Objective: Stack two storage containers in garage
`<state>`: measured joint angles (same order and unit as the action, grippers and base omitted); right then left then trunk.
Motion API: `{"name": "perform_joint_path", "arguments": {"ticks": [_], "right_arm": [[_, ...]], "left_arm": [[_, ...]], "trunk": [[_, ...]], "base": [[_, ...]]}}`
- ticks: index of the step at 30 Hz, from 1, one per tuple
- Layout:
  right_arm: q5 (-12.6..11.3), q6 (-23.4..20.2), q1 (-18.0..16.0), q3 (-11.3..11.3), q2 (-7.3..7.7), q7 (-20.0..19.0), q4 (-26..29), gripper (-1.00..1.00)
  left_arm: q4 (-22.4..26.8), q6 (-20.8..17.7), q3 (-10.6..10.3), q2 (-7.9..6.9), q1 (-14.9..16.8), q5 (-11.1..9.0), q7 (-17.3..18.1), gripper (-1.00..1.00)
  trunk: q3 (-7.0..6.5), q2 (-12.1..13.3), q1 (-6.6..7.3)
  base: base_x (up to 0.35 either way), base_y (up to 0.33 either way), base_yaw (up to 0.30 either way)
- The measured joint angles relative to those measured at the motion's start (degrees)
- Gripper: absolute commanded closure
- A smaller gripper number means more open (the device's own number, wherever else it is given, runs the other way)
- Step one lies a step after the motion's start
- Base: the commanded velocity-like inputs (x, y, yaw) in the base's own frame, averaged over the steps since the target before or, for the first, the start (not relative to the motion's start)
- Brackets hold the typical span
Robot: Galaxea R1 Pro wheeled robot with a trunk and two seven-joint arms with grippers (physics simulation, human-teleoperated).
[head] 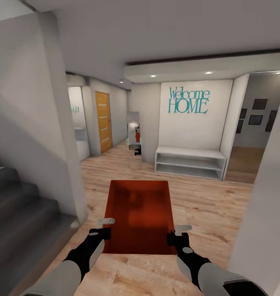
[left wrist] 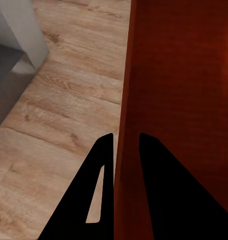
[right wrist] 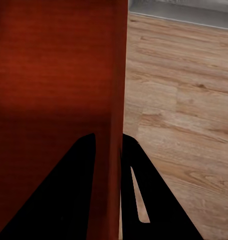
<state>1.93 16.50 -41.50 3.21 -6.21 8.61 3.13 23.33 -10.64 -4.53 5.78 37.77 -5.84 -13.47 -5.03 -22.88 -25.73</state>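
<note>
Storage container (head: 140,213) is carried level in front of the robot, above the light wood plank floor (head: 205,205) of a hallway. It is held at its two long side walls near the end closest to the robot. The left gripper (head: 102,230) is closed over the left wall, and the right gripper (head: 177,234) over the right wall. In each wrist view the thin wall is seen pinched between the two black fingers (left wrist: 101,165) (right wrist: 83,165), one inside the bin and one outside.

The bin is orange-red, rectangular, with low thin walls and a flat bare bottom. It is judged light and fairly stiff, though the thin walls may flex or slip under an edge pinch. A symmetrical hold on opposite walls, as now, is judged the soundest.

Ahead stand a white wall with "Welcome HOME" lettering (head: 188,100), a low white shelf unit (head: 190,162) and a wooden door (head: 103,121). Grey stairs (head: 17,209) lie to the left. No garage is seen.
</note>
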Motion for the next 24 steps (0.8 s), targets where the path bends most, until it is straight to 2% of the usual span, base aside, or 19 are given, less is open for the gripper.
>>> {"name": "perform_joint_path", "arguments": {"ticks": [24], "right_arm": [[0.0, 0.0, 0.0, -0.09, 0.02, -0.08, 0.01, 1.0]], "left_arm": [[0.13, -0.14, -0.11, 0.0, 0.0, -0.01, -0.06, 1.0]], "trunk": [[0.0, 0.0, 0.0]], "base": [[0.322, 0.0, 0.0]]}}
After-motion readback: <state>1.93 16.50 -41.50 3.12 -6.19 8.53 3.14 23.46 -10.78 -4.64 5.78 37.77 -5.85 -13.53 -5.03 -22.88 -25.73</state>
